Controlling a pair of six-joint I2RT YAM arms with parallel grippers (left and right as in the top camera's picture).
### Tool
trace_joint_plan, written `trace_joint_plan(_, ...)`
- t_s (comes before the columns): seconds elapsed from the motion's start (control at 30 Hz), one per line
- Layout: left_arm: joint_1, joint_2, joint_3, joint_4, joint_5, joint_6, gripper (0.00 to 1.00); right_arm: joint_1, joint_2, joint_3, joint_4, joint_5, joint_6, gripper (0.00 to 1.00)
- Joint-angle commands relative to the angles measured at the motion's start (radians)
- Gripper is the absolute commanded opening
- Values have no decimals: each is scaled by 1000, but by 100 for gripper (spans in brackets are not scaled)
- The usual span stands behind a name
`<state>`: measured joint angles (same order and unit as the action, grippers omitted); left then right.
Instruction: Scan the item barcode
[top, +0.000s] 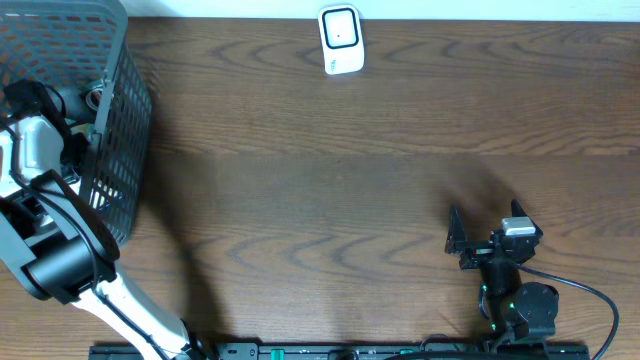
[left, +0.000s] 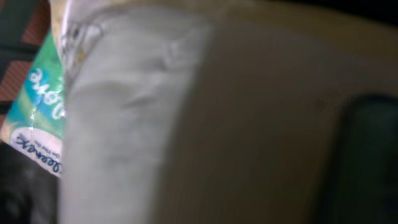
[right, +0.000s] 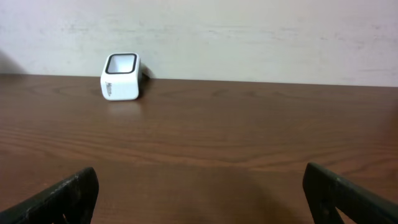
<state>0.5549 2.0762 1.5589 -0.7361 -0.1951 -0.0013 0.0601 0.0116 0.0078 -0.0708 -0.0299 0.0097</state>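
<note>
On the brown wooden table (top: 320, 180), seen from overhead, a grey wire basket (top: 122, 120) stands at about ten o'clock, a small white scanner (top: 340, 40) sits at twelve o'clock near the far edge, and the right arm rests at about five o'clock. The left arm (top: 40, 140) reaches from eight o'clock up over the basket rim, and the left gripper (top: 88, 98) is down inside the basket, seen through its open top. Its own camera is pressed so close that the view is a blur, and no finger shows in it. A pale packet (left: 124, 124) fills most of that view, with a green-and-white packet (left: 34, 99) bearing blue lettering at its nine o'clock. Whether this gripper is closed on a packet or merely against one cannot be told. The right gripper (top: 460, 240) is spread wide and holds nothing, well apart from the basket. In its own view the dark fingers (right: 62, 199) frame bare table, with the scanner (right: 120, 76) upright at eleven o'clock before a pale wall.
</note>
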Motion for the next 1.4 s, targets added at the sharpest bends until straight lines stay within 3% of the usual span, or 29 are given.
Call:
trace_joint_plan(0.0, 5, 12, -1, -8, 0, 4, 7, -9, -5, -2, -3, -6, -3, 99)
trace_joint_plan(0.13, 5, -40, 2, -8, 0, -5, 7, -9, -5, -2, -3, -6, -3, 99)
trace_joint_plan(0.43, 5, -348, 17, 46, 0, -193, 7, -9, -5, -2, -3, -6, -3, 99)
trace_joint_plan(0.67, 5, -600, 17, 136, 15, -204, 7, -9, -5, -2, -3, -6, -3, 99)
trace_joint_plan(0.83, -4, -750, 17, 198, 267, -217, 7, -9, -5, -2, -3, -6, -3, 99)
trace_joint_plan(0.9, -23, -791, 17, 229, 380, -301, 7, -9, -5, -2, -3, -6, -3, 99)
trace_joint_plan(1.07, -141, -833, 17, 278, 559, -557, 7, -9, -5, -2, -3, -6, -3, 99)
trace_joint_plan(1.37, -532, -815, 16, 176, 587, -479, 7, -9, -5, -2, -3, -6, -3, 99)
